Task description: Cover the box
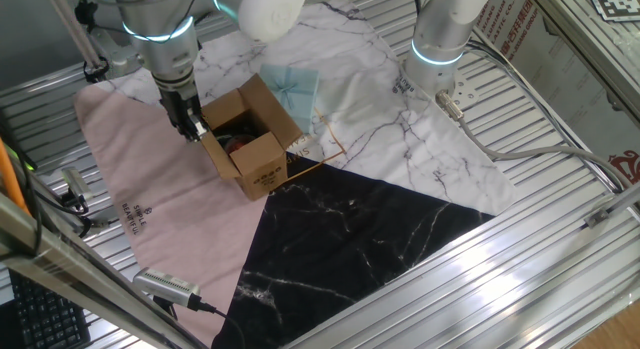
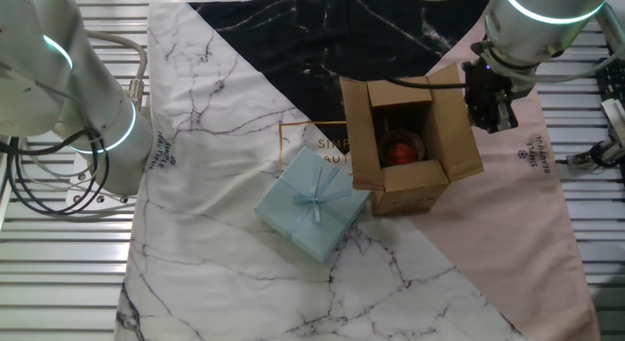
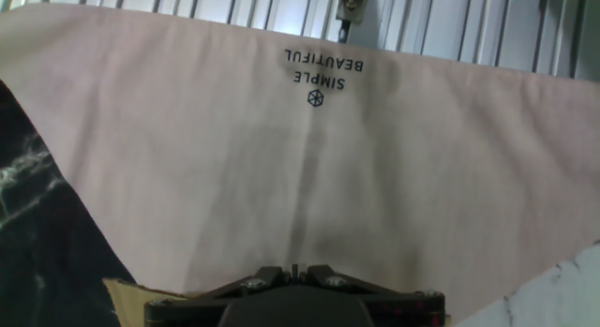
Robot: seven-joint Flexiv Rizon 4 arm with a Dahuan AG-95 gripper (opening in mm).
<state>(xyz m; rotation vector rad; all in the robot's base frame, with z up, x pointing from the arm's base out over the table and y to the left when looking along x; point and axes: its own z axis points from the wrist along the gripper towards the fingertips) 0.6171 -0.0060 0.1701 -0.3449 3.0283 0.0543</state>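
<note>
Box sits open on the patterned mat, just beside the pale blue gift pack; something red lies inside. Light, stiff cardboard, and the flaps likely bend easily at the creases, so push near a flap's free edge. Gripper is at the box's outer flap; it's closed.
</note>
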